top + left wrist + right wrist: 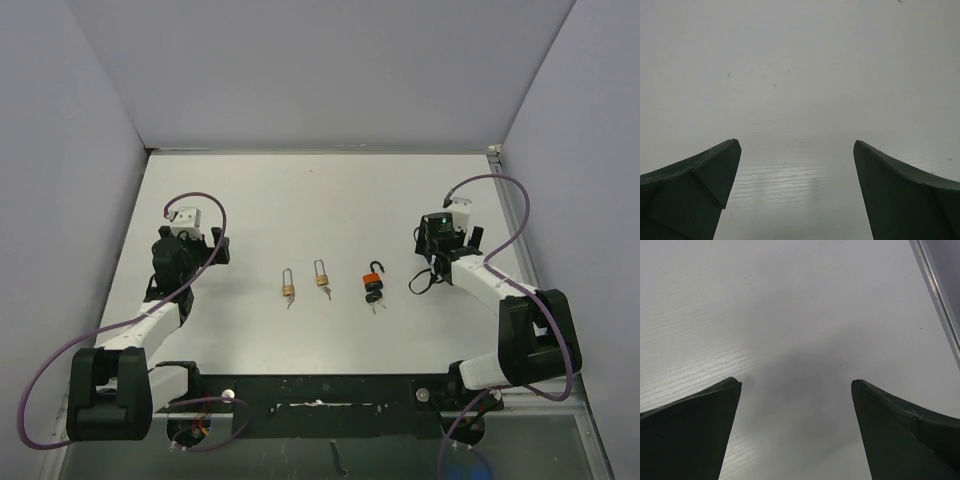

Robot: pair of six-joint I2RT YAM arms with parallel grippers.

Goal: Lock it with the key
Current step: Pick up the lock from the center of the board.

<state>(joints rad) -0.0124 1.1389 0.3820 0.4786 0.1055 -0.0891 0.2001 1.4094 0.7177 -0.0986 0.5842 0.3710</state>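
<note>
both wide open, empty: left claw, right claw, over table

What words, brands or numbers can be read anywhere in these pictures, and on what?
No text can be read.
Left brass padlock, right brass padlock, orange padlock: any marking is too small to tell.
Table: no print shows in the wrist views.

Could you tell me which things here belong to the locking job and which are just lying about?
Job: orange padlock, shackle open; keys beside it.
Probably lying about: left brass padlock; right brass padlock.
</note>
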